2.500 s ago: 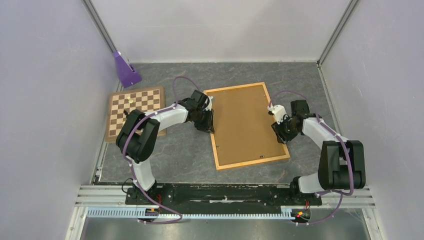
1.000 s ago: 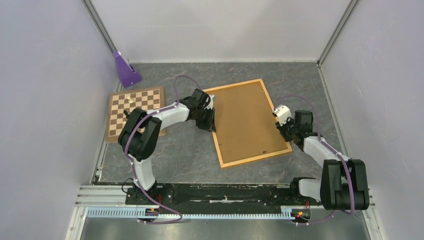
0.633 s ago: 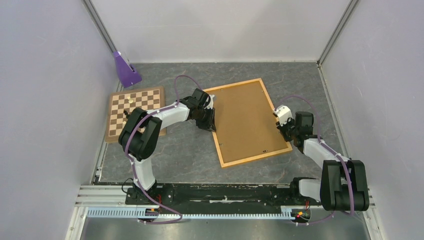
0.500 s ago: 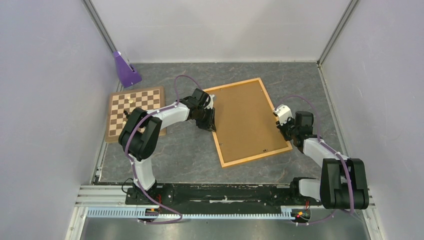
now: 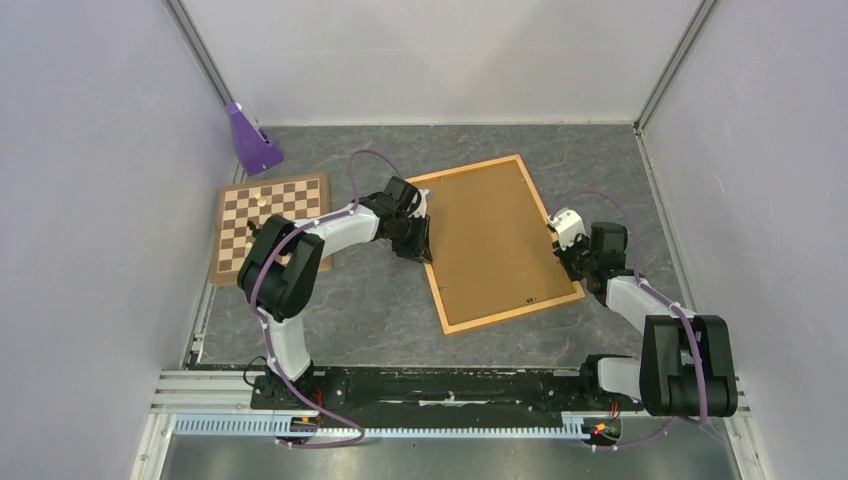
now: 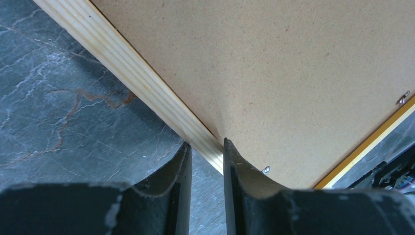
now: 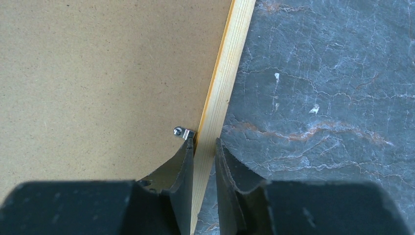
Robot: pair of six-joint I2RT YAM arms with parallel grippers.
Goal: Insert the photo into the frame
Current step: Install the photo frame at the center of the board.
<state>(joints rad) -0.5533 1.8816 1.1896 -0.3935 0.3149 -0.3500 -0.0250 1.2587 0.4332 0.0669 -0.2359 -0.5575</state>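
the frame (image 5: 495,240) fills the whole span between the left gripper (image 5: 420,248) and right gripper (image 5: 567,262), with a rail seated in each jaw gap, so nothing passes there. outward of the right gripper, bare table (image 5: 640,190) runs to the side wall (image 5: 760,200). outward of the left gripper comes a strip of table, then the chessboard (image 5: 270,225), with a purple stand (image 5: 252,140) past it in the corner.

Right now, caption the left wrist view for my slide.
Left jaws clamp the wooden rail of the frame, fibreboard back up.
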